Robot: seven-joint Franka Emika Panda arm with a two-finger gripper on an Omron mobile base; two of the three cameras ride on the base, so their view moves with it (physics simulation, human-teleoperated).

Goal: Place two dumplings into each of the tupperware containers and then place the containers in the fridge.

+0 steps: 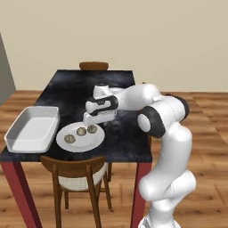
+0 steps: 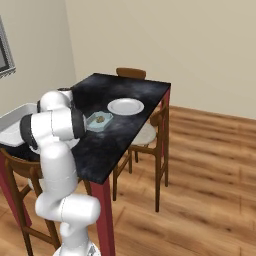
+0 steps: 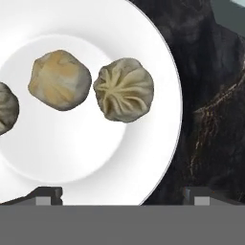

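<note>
Your two-finger gripper (image 1: 91,121) hangs over the far right part of the round white flat plate (image 1: 80,143) that sits at the near left of the dark marbled table (image 1: 124,133), and its jaws are spread as wide as they go, pinching nothing. Three small lumpy olive-tan dumplings lie on that plate in a row. In the hand view the pleated rightmost dumpling (image 3: 124,89) lies ahead of the fingertips (image 3: 48,195) and roughly between their lines, a touch nearer the left one, with the tan middle dumpling (image 3: 60,80) just beside it (nearly touching, so watch that neighbour as you close). The third dumpling (image 3: 8,108) shows at the left edge, half cut off.

The move ahead, as I judge it, turns on this: the pleated dumpling lies forward of the open jaws rather than centred under them, so you need to carry the hand forward over it before you descend. It is round, with no long axis to align to.

The large deep white rectangular container (image 1: 32,129) sits at the table's left, just beside the plate, and looks empty. The small pale blue translucent container (image 2: 98,121) lies further right on the table and seems to hold one dumpling already. A second white plate (image 2: 125,106) sits beyond it, towards the far right.
</note>
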